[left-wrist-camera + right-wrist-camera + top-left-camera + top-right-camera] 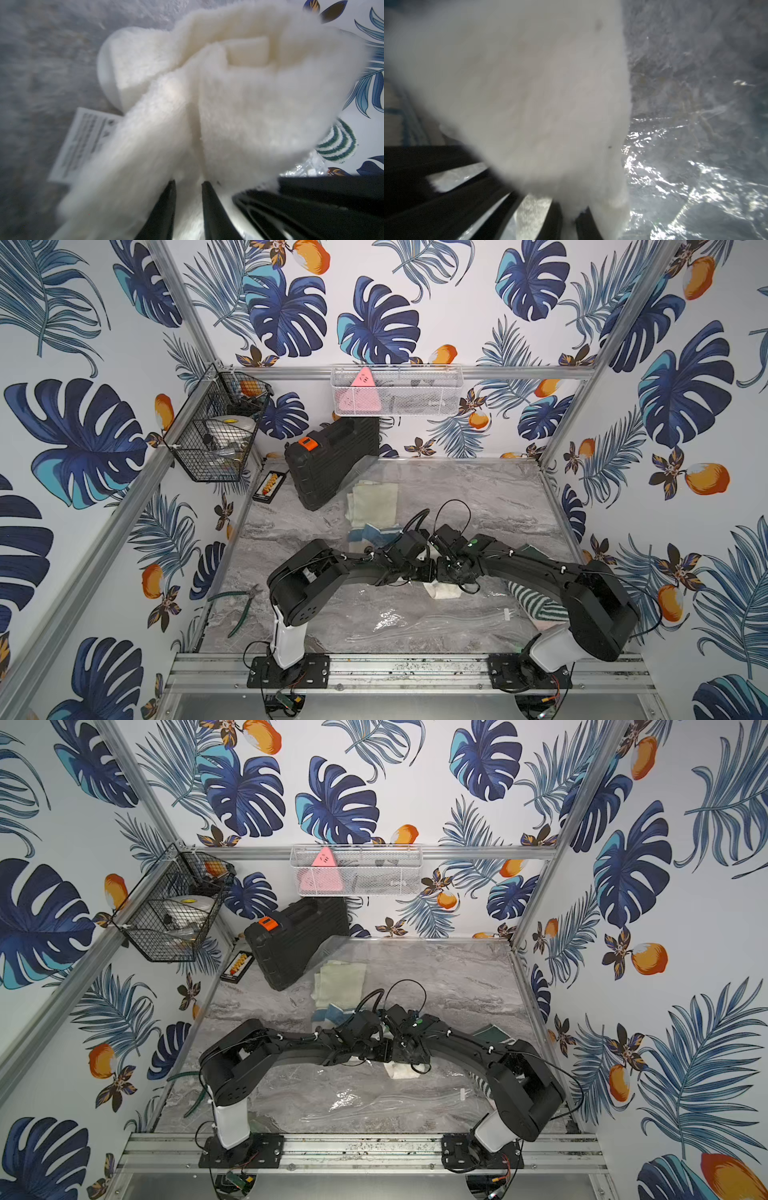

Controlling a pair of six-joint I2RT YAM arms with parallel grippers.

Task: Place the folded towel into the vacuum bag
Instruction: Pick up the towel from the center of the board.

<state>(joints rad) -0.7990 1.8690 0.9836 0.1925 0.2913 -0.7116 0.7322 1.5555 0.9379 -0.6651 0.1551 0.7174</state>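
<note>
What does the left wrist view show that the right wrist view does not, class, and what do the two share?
Only the left wrist view shows a printed label at the edge of the white towel, a green-striped cloth and leaf-patterned wallpaper. Only the right wrist view shows a broad glossy stretch of the vacuum bag; the left wrist view catches a mere sliver. Both show the white towel filling the picture, pinched by that arm's own gripper: the left gripper and the right gripper.
</note>
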